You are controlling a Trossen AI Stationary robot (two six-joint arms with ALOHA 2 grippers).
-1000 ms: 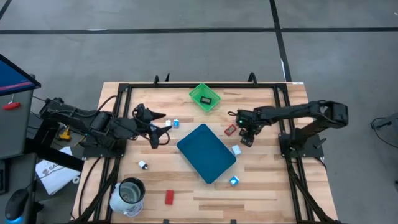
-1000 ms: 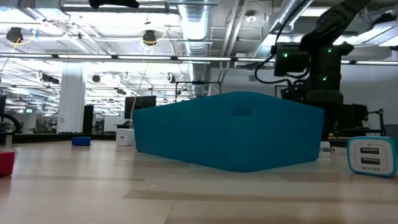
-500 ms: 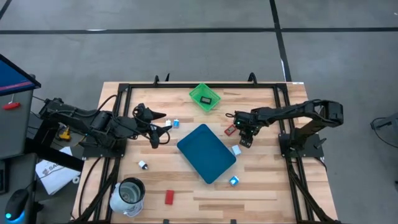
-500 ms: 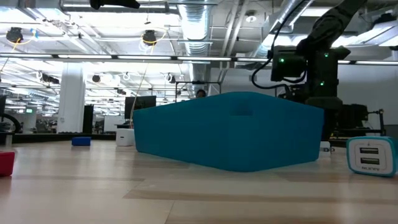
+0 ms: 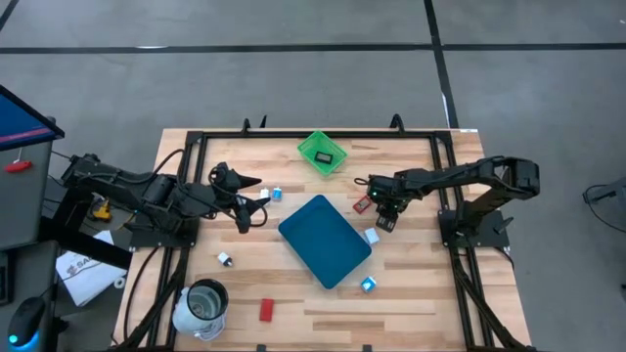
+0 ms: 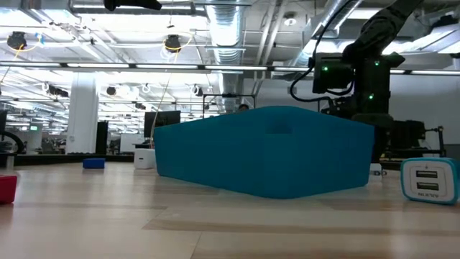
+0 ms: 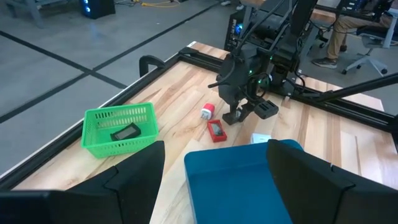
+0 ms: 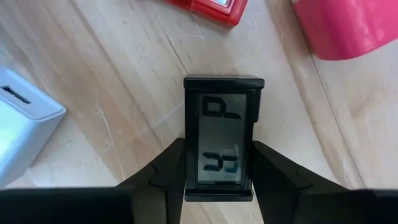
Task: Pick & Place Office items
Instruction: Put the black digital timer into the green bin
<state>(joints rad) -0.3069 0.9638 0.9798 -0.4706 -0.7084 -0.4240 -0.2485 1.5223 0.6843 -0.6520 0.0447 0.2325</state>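
Since a second ago my right arm has reached a little further in toward the teal board [image 5: 325,241], and my right jaws [image 8: 217,168] have narrowed onto a flat black rectangle [image 8: 224,145] with a grey display face, which lies on the worktop [image 5: 411,293] with one finger [image 8: 163,175] pressed against each long side. Beside it I see a small red rectangle [image 8: 207,9], a pink-red piece [image 8: 348,25] and a white-and-blue block [image 8: 25,127], all lying apart from the black one. From above, my right jaws [image 5: 383,203] sit just off the board's right edge, with the red rectangle [image 5: 362,204] near them and the white-and-blue block [image 5: 372,236] touching the board's edge. Another white-and-blue block [image 5: 368,285] lies near the board's lower corner, a red piece [image 5: 266,309] sits well apart near the front edge, and a black rectangle [image 5: 326,155] lies inside the green mesh basket [image 5: 311,147]. My left jaws [image 5: 252,207] hang on the left side of the worktop, fingers apart and holding nothing, near a small blue-and-white block [image 5: 277,194]. A metal cup [image 5: 200,307] stands at the front left corner.
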